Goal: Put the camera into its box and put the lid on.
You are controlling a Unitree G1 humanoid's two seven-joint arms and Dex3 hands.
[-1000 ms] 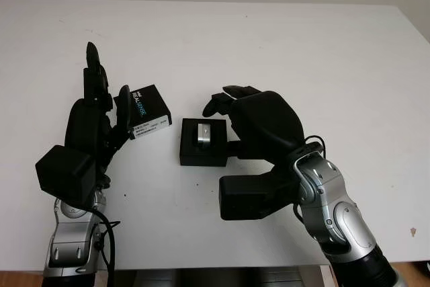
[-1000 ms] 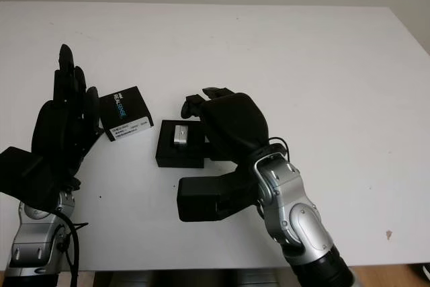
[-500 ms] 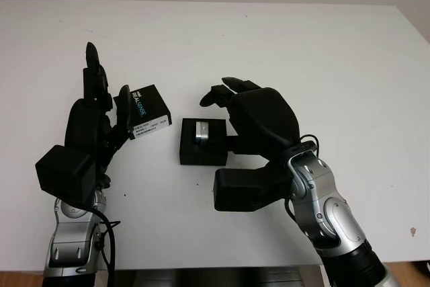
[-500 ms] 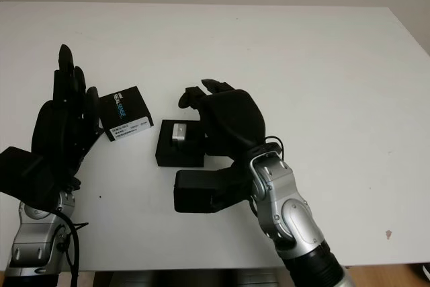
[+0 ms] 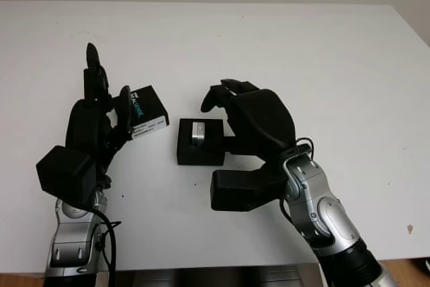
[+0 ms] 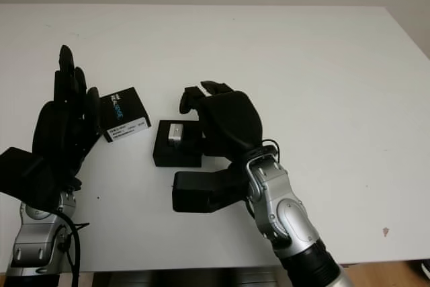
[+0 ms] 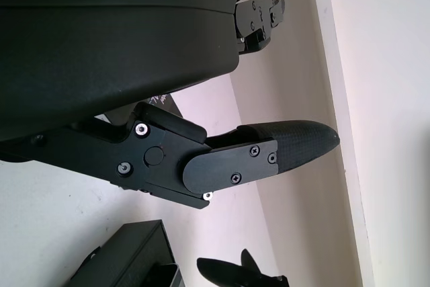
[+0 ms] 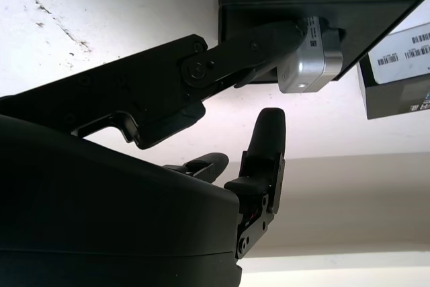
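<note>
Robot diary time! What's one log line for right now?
camera: in box | lid: off, on table | right hand: open, over box | left hand: open, beside lid

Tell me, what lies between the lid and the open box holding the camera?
Nothing: between the lid and the box with the silver camera, both head views show bare white table.

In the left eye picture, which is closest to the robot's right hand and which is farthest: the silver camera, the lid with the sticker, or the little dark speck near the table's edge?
From the right hand:
1. The camera, sitting in the open box just beside the hand's fingers.
2. The lid, farther over, next to the left hand.
3. The speck, on the opposite side, near the table's front corner.
</note>
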